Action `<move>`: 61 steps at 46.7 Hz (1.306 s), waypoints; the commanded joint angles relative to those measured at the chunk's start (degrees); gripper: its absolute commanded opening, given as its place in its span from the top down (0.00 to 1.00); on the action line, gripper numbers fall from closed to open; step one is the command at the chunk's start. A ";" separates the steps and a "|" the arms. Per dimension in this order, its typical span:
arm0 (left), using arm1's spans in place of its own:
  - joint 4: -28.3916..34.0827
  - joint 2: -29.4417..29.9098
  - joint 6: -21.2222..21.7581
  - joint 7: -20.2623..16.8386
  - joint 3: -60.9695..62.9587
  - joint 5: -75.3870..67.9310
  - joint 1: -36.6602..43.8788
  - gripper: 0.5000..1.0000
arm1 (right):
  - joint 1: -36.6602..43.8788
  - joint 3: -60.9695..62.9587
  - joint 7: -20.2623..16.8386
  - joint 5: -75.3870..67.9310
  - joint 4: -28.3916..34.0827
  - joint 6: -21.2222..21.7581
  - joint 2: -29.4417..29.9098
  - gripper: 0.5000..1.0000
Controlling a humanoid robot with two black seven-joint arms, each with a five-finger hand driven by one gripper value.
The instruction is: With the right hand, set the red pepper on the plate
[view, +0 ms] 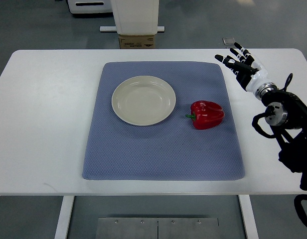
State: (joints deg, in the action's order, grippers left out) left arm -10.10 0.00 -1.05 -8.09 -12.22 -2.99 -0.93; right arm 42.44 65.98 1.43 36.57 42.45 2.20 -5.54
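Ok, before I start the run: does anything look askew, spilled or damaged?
Nothing stands out. The red pepper lies intact on the blue mat, right of the empty plate; the right hand is open.

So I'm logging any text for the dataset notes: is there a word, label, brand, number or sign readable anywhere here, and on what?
None can be read.
Cardboard box beyond the table: faint dark marks on its front, too small and blurred to read.
Plate, pepper, mat and right robot hand: no print visible.
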 commanded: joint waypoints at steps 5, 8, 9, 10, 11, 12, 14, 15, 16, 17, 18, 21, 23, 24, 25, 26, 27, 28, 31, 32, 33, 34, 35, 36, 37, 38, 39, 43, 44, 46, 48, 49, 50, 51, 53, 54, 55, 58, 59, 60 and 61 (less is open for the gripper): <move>0.00 0.00 -0.01 0.00 0.00 0.00 0.05 0.00 | 0.10 -0.06 -0.03 -0.01 0.00 0.08 0.01 0.00; 0.00 0.00 -0.01 0.00 0.00 0.00 -0.04 0.00 | 0.10 -0.06 -0.12 -0.01 0.00 0.00 0.01 0.00; 0.00 0.00 -0.01 0.00 0.00 0.00 0.05 0.00 | 0.10 0.03 -0.12 -0.01 0.00 0.00 0.01 0.00; 0.00 0.00 -0.01 0.00 0.00 0.00 -0.04 0.00 | 0.10 -0.06 -0.12 -0.01 0.00 0.08 0.01 0.00; 0.00 0.00 -0.01 0.00 0.00 0.00 0.05 0.00 | 0.28 0.03 -0.12 -0.01 0.09 0.00 0.01 0.00; 0.00 0.00 -0.01 0.00 0.00 0.00 -0.04 0.00 | 0.45 0.03 -0.12 -0.01 0.09 0.00 0.09 0.00; 0.00 0.00 -0.01 0.00 0.00 0.00 0.05 0.00 | 0.72 -0.06 -0.12 -0.09 0.09 0.00 0.09 0.00; 0.00 0.00 -0.01 0.00 0.00 0.00 0.05 0.00 | 0.81 -0.06 -0.12 -0.09 0.09 0.08 0.09 0.00; 0.00 0.00 -0.01 0.00 0.00 0.00 0.05 0.00 | 0.81 -0.06 -0.12 -0.09 0.09 0.09 0.01 0.00; 0.00 0.00 -0.01 0.00 0.00 0.00 0.05 0.00 | 0.81 -0.06 -0.12 -0.09 0.09 0.00 0.01 0.00; 0.00 0.00 -0.01 0.00 0.00 0.00 -0.04 0.00 | 0.81 -0.06 -0.12 -0.09 0.09 0.08 0.01 0.00; 0.00 0.00 -0.01 0.00 0.00 0.00 0.05 0.00 | 0.81 -0.06 -0.12 -0.09 0.09 0.09 -0.17 0.00; 0.00 0.00 -0.01 0.00 0.00 0.00 0.05 0.00 | 0.81 -0.06 -0.12 -0.18 0.09 0.09 -0.17 0.00; 0.00 0.00 -0.01 0.00 0.00 0.00 0.05 0.00 | 0.72 -0.06 -0.12 -0.18 0.09 0.09 -0.17 0.00; 0.00 0.00 -0.01 0.00 0.00 0.00 -0.04 0.00 | 0.72 -0.06 -0.12 -0.27 0.18 0.09 0.00 0.00; 0.00 0.00 -0.01 0.00 0.00 0.00 -0.04 0.00 | 0.72 0.03 -0.03 -0.36 0.18 0.17 0.01 0.00; 0.00 0.00 -0.01 0.00 0.00 0.00 0.05 0.00 | 0.72 0.03 -0.03 -0.36 0.18 0.17 0.09 0.00; 0.00 0.00 -0.01 0.00 0.00 0.00 -0.04 0.00 | 0.72 0.03 0.06 -0.36 0.18 0.17 0.09 0.00; 0.00 0.00 -0.01 0.00 0.00 0.00 0.05 0.00 | 0.72 -0.06 0.15 -0.36 0.18 0.17 0.09 0.00; 0.00 0.00 -0.01 0.00 0.00 0.00 -0.04 0.00 | 0.63 -0.06 0.15 -0.36 0.26 0.26 0.18 0.00; 0.00 0.00 -0.01 0.00 0.00 0.00 -0.04 0.00 | 0.63 -0.06 0.15 -0.36 0.27 0.26 0.18 0.00; 0.00 0.00 -0.01 0.00 0.00 0.00 0.05 0.00 | 0.54 -0.06 0.15 -0.36 0.35 0.35 0.18 0.00; 0.00 0.00 -0.01 0.00 0.00 0.00 -0.04 0.00 | 0.54 -0.06 0.15 -0.36 0.35 0.35 0.18 0.00; 0.00 0.00 -0.01 0.00 0.00 0.00 -0.04 0.00 | 0.54 -0.06 0.15 -0.36 0.35 0.35 0.18 0.00; 0.00 0.00 -0.01 0.00 0.00 0.00 0.05 0.00 | 0.54 -0.06 0.15 -0.36 0.35 0.35 0.10 0.00; 0.00 0.00 -0.01 0.00 0.00 0.00 0.05 0.00 | 0.54 -0.06 0.15 -0.36 0.35 0.52 0.09 0.00; 0.00 0.00 -0.01 0.00 0.00 0.00 -0.04 0.00 | 0.54 -0.06 0.15 -0.36 0.35 0.61 0.09 0.00; 0.00 0.00 -0.01 0.00 0.00 0.00 -0.04 0.00 | 0.54 -0.06 0.15 -0.36 0.35 0.88 0.01 0.00; 0.00 0.00 -0.01 0.00 0.00 0.00 -0.04 0.00 | 0.54 -0.06 0.15 -0.36 0.35 0.88 0.01 0.00; 0.00 0.00 -0.01 0.00 0.00 0.00 0.05 0.00 | 0.63 -0.32 0.15 -0.36 0.35 0.96 0.01 0.00; 0.00 0.00 -0.01 0.00 0.00 0.00 -0.04 0.00 | 0.72 -0.76 0.15 -0.44 0.35 0.96 -0.17 0.00; 0.00 0.00 -0.01 0.00 0.00 0.00 0.05 0.00 | 0.72 -1.03 0.15 -0.36 0.35 0.96 -0.17 0.00; 0.00 0.00 -0.01 0.00 0.00 0.00 0.05 0.00 | 0.72 -1.29 0.15 -0.36 0.35 0.96 -0.17 0.00; 0.00 0.00 -0.01 0.00 0.00 0.00 0.05 0.00 | 0.72 -1.55 0.15 -0.36 0.35 0.96 -0.17 0.00; 0.00 0.00 -0.01 0.00 0.00 0.00 0.05 0.00 | 0.72 -1.99 0.06 -0.36 0.35 0.96 -0.26 0.00; 0.00 0.00 -0.01 0.00 0.00 0.00 0.05 0.00 | 0.72 -2.17 0.06 -0.36 0.35 0.96 -0.34 0.00; 0.00 0.00 -0.01 0.00 0.00 0.00 0.05 0.00 | 0.72 -2.43 0.06 -0.36 0.35 0.96 -0.43 0.00; 0.00 0.00 -0.01 0.00 0.00 0.00 0.05 0.00 | 0.72 -2.87 -0.03 -0.36 0.27 0.96 -0.43 0.00; 0.00 0.00 -0.01 0.00 0.00 0.00 0.05 0.00 | 0.72 -2.87 -0.11 -0.36 0.27 0.96 -0.43 0.00; 0.00 0.00 -0.01 0.00 0.00 0.00 -0.04 0.00 | 0.72 -2.96 -0.12 -0.36 0.27 0.96 -0.43 0.00; 0.00 0.00 -0.01 0.00 0.00 0.00 0.05 0.00 | 0.72 -2.96 -0.12 -0.36 0.18 0.96 -0.52 0.00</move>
State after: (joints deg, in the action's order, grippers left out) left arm -10.11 0.00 -1.07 -8.08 -12.22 -2.99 -0.90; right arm 43.15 63.14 1.40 36.21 42.80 3.17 -5.98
